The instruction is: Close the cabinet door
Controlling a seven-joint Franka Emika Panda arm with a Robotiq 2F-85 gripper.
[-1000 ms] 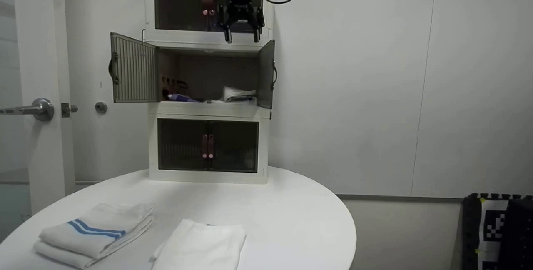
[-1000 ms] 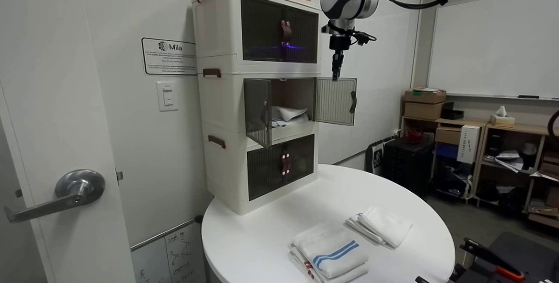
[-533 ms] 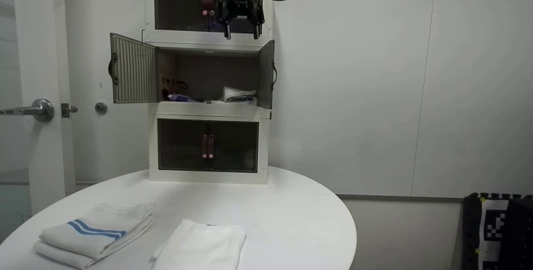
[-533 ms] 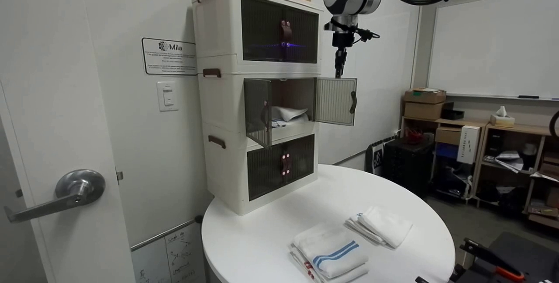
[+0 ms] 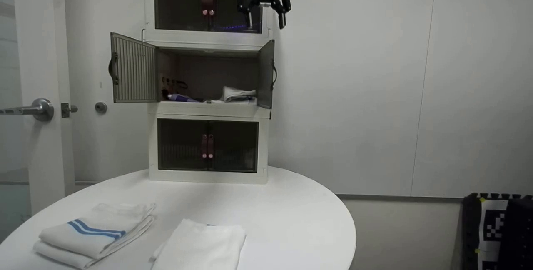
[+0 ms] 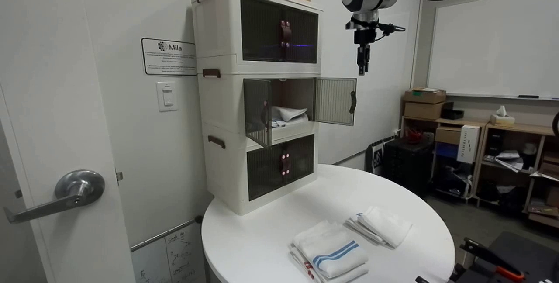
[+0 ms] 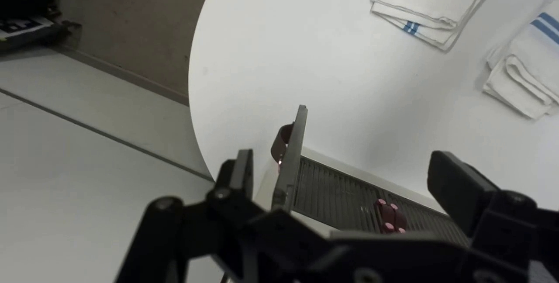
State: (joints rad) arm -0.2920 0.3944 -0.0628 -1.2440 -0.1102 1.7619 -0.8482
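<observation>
A white stacked cabinet (image 5: 208, 109) has its middle compartment open, with both doors swung outward. One door (image 5: 135, 70) stands open on the left in an exterior view and shows as the nearer door in an exterior view (image 6: 258, 112). The opposite door (image 5: 266, 74) also stands open; it shows at the right in an exterior view (image 6: 336, 101) and edge-on in the wrist view (image 7: 293, 156), with its dark handle (image 7: 280, 143) on the outer side. My gripper (image 5: 266, 24) is open and empty, above this door and apart from it. It also shows in an exterior view (image 6: 362, 73).
Folded cloths lie inside the middle compartment (image 5: 237, 94). The upper doors (image 5: 183, 1) and lower doors (image 5: 183, 145) are shut. Folded white towels (image 6: 329, 252) lie on the round white table (image 6: 257, 239). A whiteboard wall (image 5: 354, 95) stands behind the cabinet.
My gripper has moved to the right in both exterior views and slightly up, out past the right-hand door. The doors, cloths and towels have not moved. The gripper has stayed open.
</observation>
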